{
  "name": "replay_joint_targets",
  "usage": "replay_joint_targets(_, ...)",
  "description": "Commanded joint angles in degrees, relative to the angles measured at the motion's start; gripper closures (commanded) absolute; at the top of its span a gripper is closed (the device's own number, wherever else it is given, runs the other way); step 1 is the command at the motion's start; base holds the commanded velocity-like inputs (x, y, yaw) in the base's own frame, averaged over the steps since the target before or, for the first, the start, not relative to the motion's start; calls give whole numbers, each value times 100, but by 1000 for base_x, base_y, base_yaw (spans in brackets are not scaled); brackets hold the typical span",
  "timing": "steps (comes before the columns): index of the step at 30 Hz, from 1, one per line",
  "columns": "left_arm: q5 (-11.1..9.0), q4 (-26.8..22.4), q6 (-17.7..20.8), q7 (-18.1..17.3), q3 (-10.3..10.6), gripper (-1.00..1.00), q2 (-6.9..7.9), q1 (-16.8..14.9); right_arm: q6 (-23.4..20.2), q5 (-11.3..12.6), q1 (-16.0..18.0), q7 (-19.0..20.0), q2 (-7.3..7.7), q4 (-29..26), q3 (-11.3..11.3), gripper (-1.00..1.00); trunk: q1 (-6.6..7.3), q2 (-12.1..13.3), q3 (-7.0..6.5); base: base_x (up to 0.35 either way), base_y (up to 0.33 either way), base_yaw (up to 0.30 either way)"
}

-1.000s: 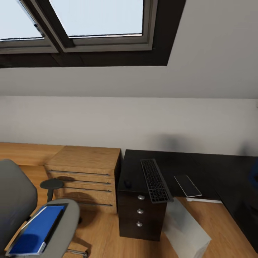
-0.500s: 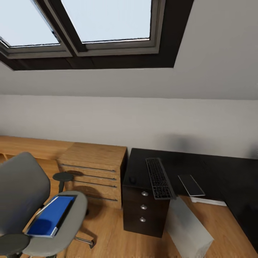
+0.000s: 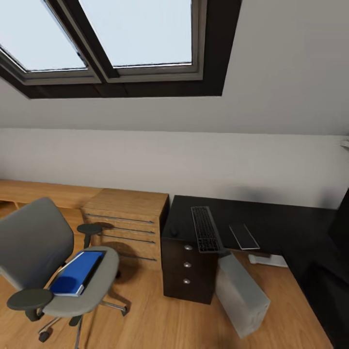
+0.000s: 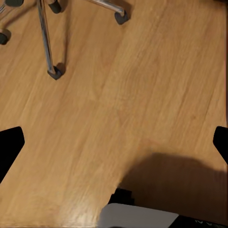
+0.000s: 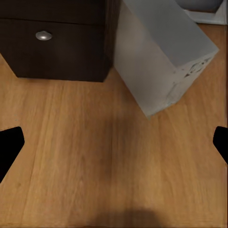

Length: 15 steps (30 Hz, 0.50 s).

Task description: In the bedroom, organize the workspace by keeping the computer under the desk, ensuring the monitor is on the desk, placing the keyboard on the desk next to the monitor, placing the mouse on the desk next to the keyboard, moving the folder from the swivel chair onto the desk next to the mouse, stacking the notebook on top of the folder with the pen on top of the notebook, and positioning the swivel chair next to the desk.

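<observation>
A grey swivel chair [image 3: 34, 242] stands on the floor at the left, with a blue folder [image 3: 77, 272] flat on its seat. On the black desk [image 3: 271, 218] lie a dark keyboard [image 3: 205, 234], a small dark mouse [image 3: 173, 232] to its left and a flat dark notebook [image 3: 244, 236] to its right. Below the desk's edge a grey computer tower [image 3: 240, 295] [image 5: 161, 52] sits on the floor. A dark shape at the right edge may be the monitor [image 3: 340, 223]. My left gripper [image 4: 114, 142] hangs open over bare floor near the chair's casters [image 4: 54, 72]. My right gripper [image 5: 114, 145] is open above the floor before the tower.
The desk's black drawer unit [image 3: 188, 271] [image 5: 57, 42] stands next to a wooden dresser [image 3: 127, 224]. A white flat object [image 3: 268, 260] lies on the floor under the desk. A sloped ceiling with skylights [image 3: 121, 34] hangs above. Wood floor [image 3: 155, 320] stretches between chair and desk.
The camera has shifted and pulled back, so more of the chair and of the tower shows. The objects themselves have not moved.
</observation>
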State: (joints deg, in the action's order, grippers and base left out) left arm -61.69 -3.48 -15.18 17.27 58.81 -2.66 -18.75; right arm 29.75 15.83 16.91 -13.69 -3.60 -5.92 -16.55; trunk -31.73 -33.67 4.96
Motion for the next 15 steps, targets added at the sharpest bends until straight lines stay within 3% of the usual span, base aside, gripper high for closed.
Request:
replay_joint_targets(1,-36,-3,-12,31,49,-100,-2,-4,14,35,5,-29,0,3,-50,-100,24,32,-8,-293,-209,0)
replay_joint_targets(15,-36,-3,-19,31,45,-100,1,-4,17,34,5,-29,0,3,-55,-100,331,594,-259,-300,-193,0)
